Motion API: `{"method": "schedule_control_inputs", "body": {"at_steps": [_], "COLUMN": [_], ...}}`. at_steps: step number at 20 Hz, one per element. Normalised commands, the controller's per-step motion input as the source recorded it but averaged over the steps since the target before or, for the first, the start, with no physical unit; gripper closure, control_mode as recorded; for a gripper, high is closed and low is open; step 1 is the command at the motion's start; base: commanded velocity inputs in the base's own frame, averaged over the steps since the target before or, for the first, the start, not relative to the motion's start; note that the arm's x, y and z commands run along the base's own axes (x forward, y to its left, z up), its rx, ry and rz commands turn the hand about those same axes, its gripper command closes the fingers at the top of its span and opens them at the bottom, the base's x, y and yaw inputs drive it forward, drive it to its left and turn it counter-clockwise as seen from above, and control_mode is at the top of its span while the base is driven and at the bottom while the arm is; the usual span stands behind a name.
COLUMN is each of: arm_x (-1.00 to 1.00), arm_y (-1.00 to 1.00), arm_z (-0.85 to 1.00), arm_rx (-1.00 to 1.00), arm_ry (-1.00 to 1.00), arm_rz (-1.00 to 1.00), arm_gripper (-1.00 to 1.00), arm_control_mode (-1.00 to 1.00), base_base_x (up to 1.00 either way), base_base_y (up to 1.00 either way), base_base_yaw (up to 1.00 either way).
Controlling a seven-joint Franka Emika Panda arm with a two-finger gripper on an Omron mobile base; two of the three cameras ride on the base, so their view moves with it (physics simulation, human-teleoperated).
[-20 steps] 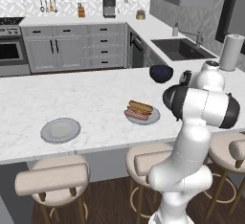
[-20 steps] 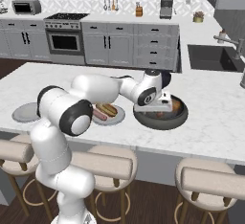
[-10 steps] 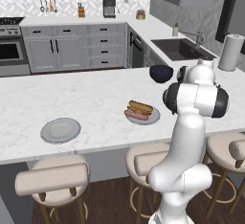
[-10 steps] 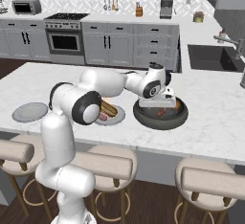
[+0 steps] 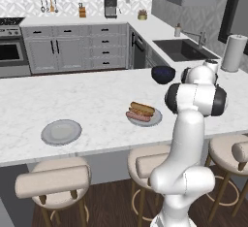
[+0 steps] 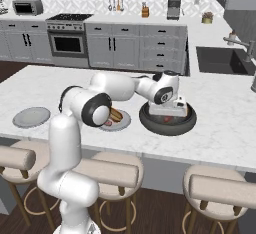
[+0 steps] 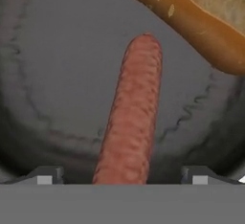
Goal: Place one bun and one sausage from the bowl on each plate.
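Inside bowl (image 7: 43,74), sausage (image 7: 131,117) lengthwise between open fingers (image 7: 45,176), bun (image 7: 191,22) slanted beyond

the arm (image 5: 186,138) is glossy white, built of fat rounded tube sections with dark grey bands at the joints (image 6: 94,110). its hand (image 6: 167,109) is a boxy white block. two small dark finger tips (image 7: 45,175) carry pale square patches.

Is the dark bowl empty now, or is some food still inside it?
Not empty. In the hand view, a sausage and a bun lie on the bowl's dark floor.
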Motion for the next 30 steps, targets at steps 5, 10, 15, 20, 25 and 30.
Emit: {"method": "schedule_control_inputs", "body": {"at_steps": [5,10,15,20,25,30], "arm_x": [0.00,-0.34,-0.78,-1.00,-0.94,-0.75], "arm_y": [0.00,0.00,0.19,0.65,0.93,0.98], "arm_z": [0.00,0.03,0.69,0.85,0.44,0.01], "arm_rx": [0.00,0.00,0.00,0.00,0.00,0.00], "arm_ry": [0.00,0.00,-0.01,-0.12,-0.16,-0.05], "arm_rz": [0.00,0.00,0.09,0.21,0.31,0.36], "arm_gripper": [1.00,1.00,1.00,1.00,1.00,1.00], "arm_control_mode": [-1.00,-1.00,-1.00,-1.00,-1.00,-1.00], "base_base_x": [0.00,0.00,0.00,0.00,0.00,0.00], "base_base_y": [0.00,0.00,0.00,0.00,0.00,0.00], "base_base_yaw": [0.00,0.00,0.00,0.00,0.00,0.00]}}
